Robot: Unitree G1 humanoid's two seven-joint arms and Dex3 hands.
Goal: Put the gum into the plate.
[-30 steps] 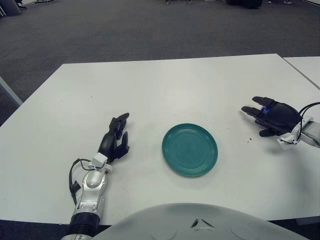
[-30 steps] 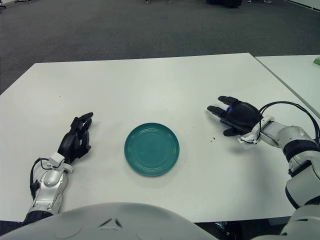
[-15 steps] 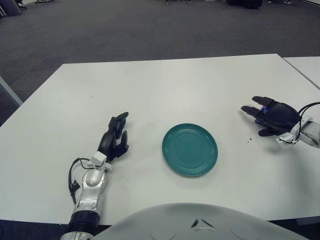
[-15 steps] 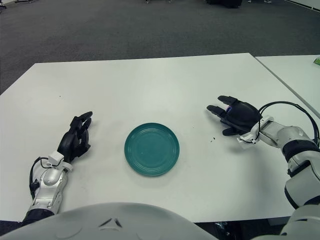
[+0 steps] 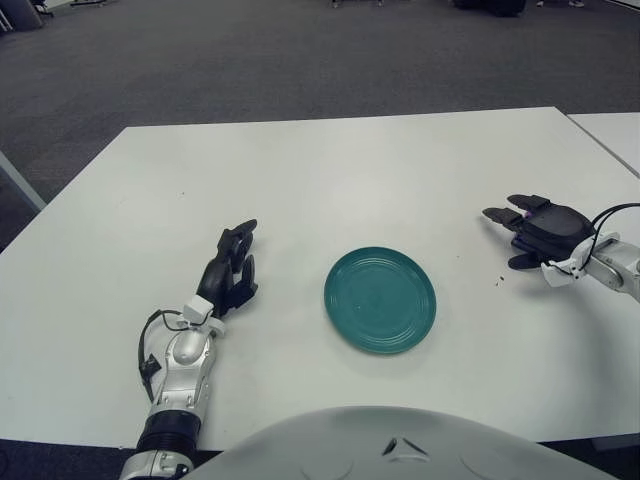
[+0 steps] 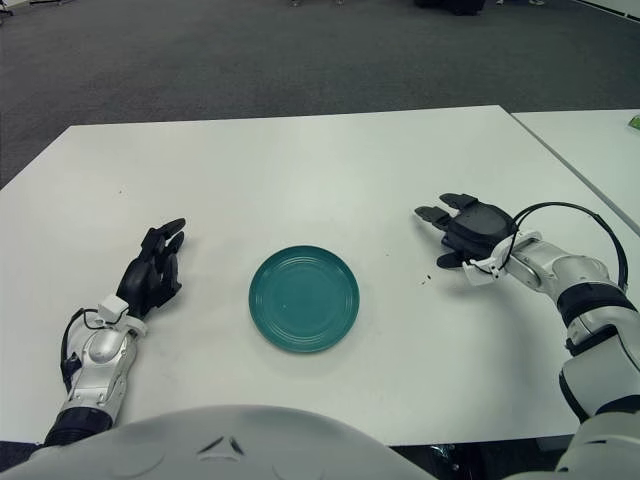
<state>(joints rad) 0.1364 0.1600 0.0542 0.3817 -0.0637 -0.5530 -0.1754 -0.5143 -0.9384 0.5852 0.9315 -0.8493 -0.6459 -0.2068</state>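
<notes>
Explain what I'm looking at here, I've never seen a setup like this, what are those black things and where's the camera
Both pictures come from one stereo camera on a humanoid robot's head, looking down at a white table; the grey curve at the bottom is its body. The black things are its three-fingered hands. The left hand shows left of a green plate, fingers relaxed, holding nothing. The right hand shows right of the plate, palm down; a blue-purple object partly shows under it. The plate has nothing on it, and the gum is partly visible under the right hand.
</notes>
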